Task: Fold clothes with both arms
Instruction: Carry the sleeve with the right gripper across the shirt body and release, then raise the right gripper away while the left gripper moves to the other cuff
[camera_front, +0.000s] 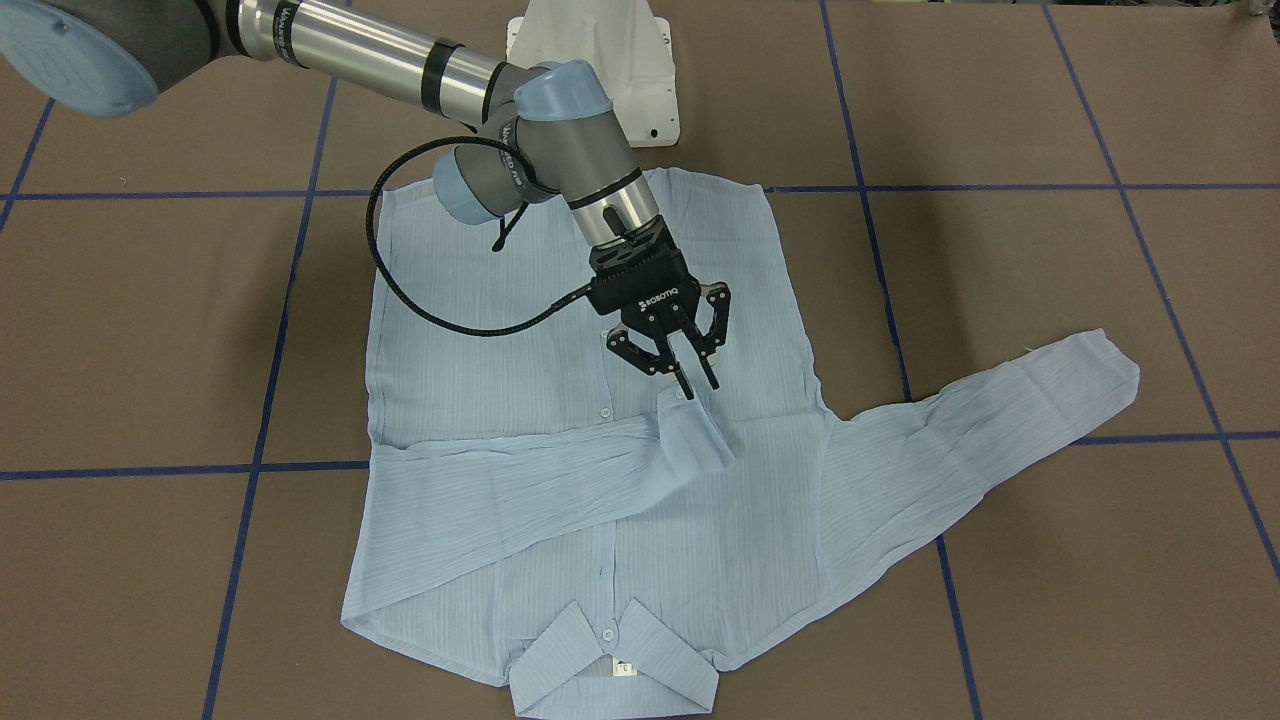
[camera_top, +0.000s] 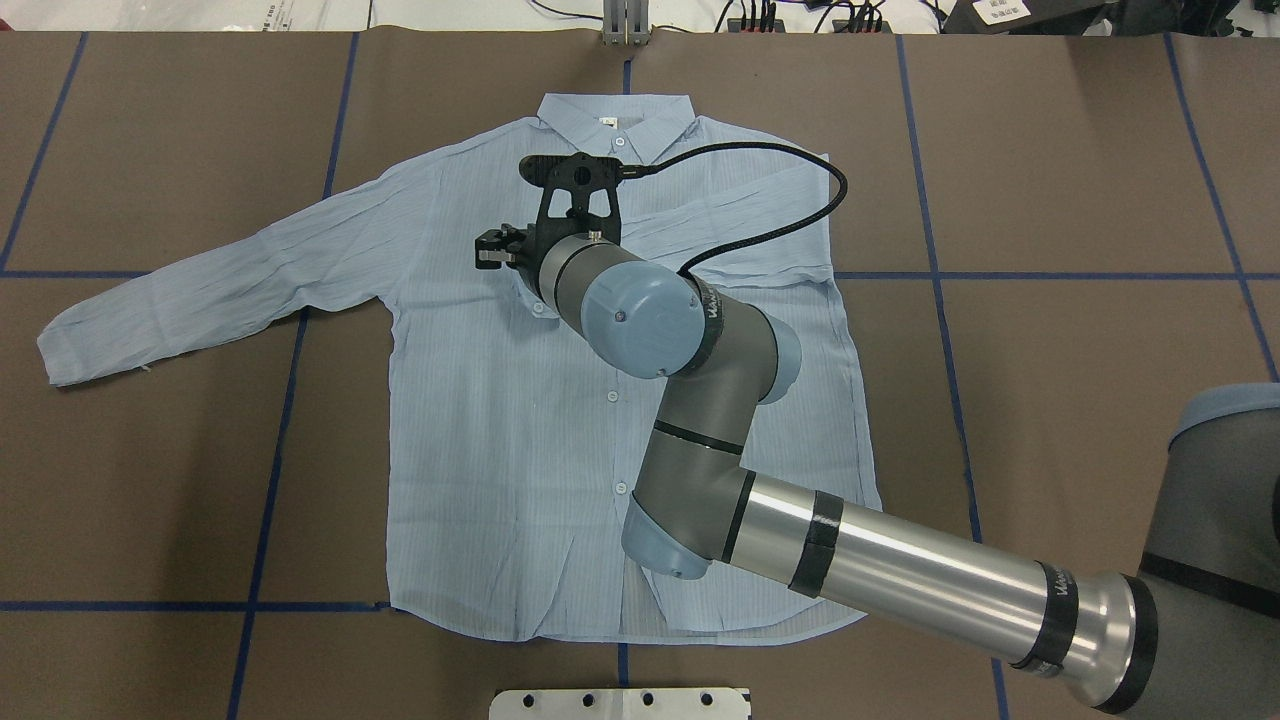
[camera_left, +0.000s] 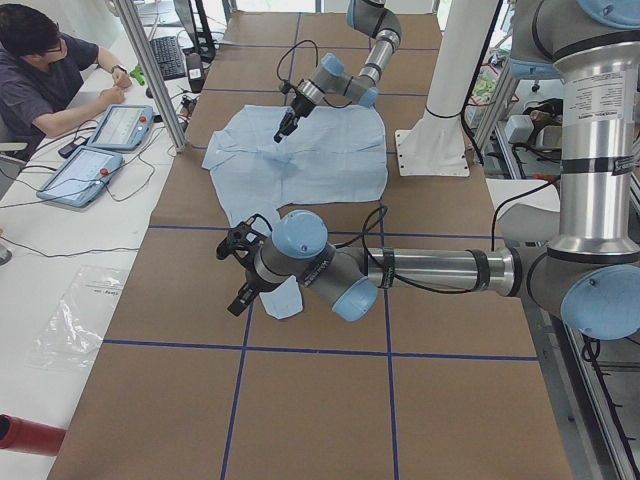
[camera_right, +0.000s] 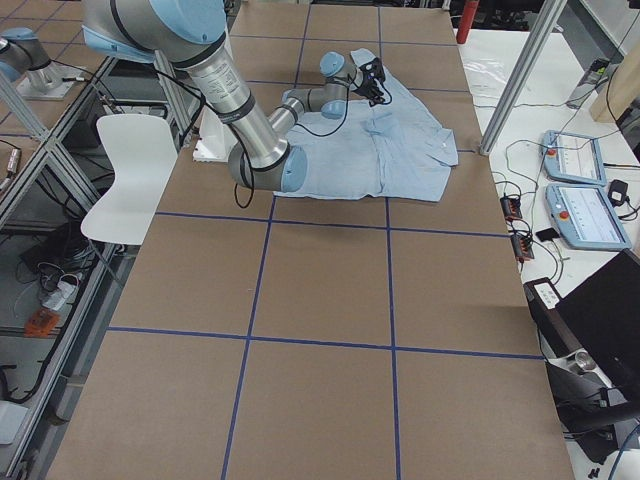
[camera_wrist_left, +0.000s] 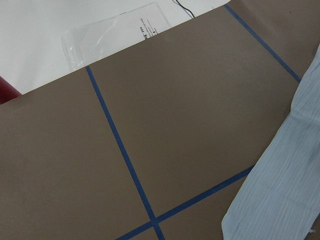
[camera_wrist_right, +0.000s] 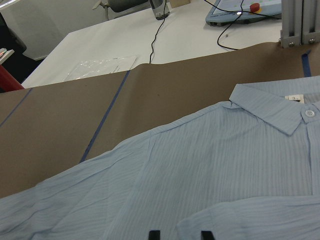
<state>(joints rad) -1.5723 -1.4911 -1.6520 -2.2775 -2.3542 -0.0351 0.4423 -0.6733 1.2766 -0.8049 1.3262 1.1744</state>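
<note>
A: Shirt flat on table, buttons up, one sleeve across chest. Right gripper?
B: Just over that cuff, slightly parted, holding nothing. Left gripper by the other sleeve, likely to fold it; wide open.

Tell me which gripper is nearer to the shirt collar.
Right. The right gripper hangs over the shirt front, below the collar; the left gripper is far off to the side, by the spread sleeve's cuff.

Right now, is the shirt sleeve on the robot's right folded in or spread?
Folded. The right-side sleeve lies across the shirt front, its cuff by the right gripper. The left-side sleeve lies spread out.
</note>
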